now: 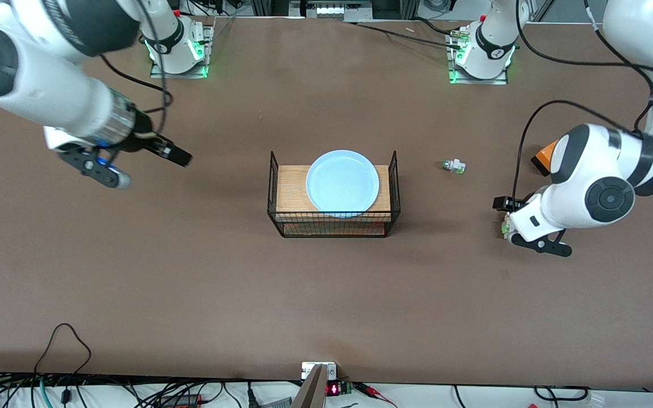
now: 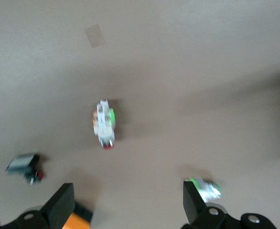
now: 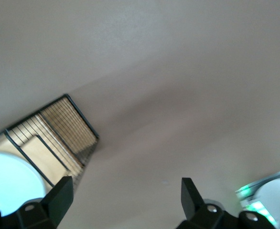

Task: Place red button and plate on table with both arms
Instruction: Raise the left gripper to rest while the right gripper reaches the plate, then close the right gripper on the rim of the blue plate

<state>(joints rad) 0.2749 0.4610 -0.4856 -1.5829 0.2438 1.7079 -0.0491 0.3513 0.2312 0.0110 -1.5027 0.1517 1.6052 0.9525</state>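
The light blue plate [image 1: 342,182] [image 3: 6,183] lies on top of the wood-topped wire rack [image 1: 332,222] [image 3: 59,126] at the middle of the brown table [image 1: 326,294]. The red button [image 1: 453,165] [image 2: 104,125] lies on its side on the table between the rack and the left arm's end, its dark red cap pointing toward my left gripper. My left gripper [image 1: 518,229] [image 2: 128,202] hangs well above the table, open and empty, apart from the button. My right gripper [image 1: 112,174] [image 3: 125,200] is open and empty over bare table toward the right arm's end.
A green-ended part [image 1: 505,228] [image 2: 206,187] lies right beside one left finger. An orange block [image 1: 543,158] [image 2: 78,218] and a black-and-white part [image 2: 25,167] lie close by. Cables run along the table's edge nearest the front camera.
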